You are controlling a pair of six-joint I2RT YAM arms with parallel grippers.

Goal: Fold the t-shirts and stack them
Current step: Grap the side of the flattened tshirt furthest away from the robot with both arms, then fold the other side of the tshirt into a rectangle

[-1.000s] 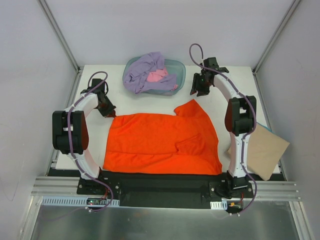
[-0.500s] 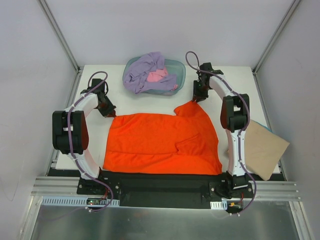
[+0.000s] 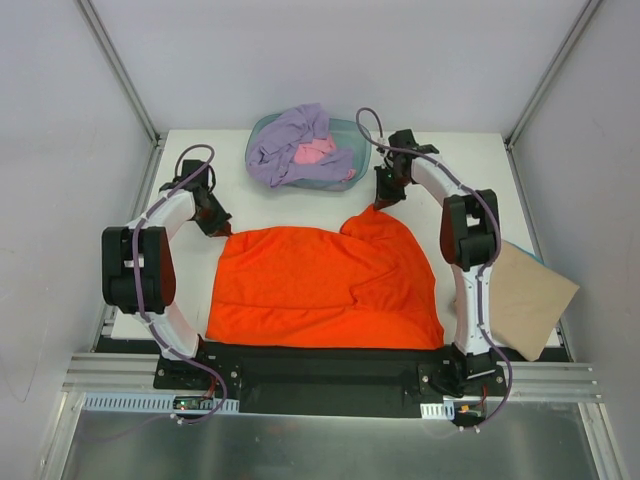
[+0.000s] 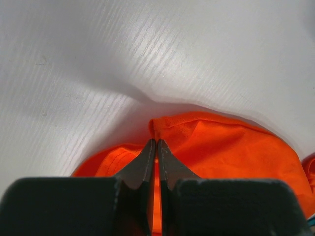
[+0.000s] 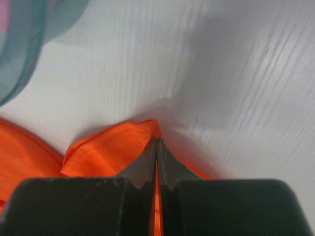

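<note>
Left gripper [image 4: 156, 142]: its fingers are pressed together on a small ridge of orange cloth, which we take to be the far left corner of the shirt.
Orange-red t-shirt [image 3: 320, 285]: it lies spread on the table [image 3: 470, 160], stretching from the left fingers across to the right fingers and back toward the arm bases. It is wrinkled near its middle, with its near side folded inward and the sleeve lying on top.
Lavender-purple t-shirt [image 3: 285, 145]: it sits crumpled in the teal tub [image 3: 360, 135], beyond both sets of fingers and nearer the right ones.
Pink t-shirt [image 3: 315, 152]: it is in the same tub, half buried under the lavender one.
Right gripper [image 5: 156, 140]: its fingers are clamped on a peak of orange cloth at the far right corner, with the tub's edge just beyond.
Cardboard sheet [image 3: 530, 300]: it lies well to the right of the right fingers, untouched.
Done so far: we judge that one shirt is laid out and both far corners are gripped.
Still to do: as we read it, the far side has not been folded in, and two shirts wait in the tub. No stack exists, so nearly the whole task remains.
</note>
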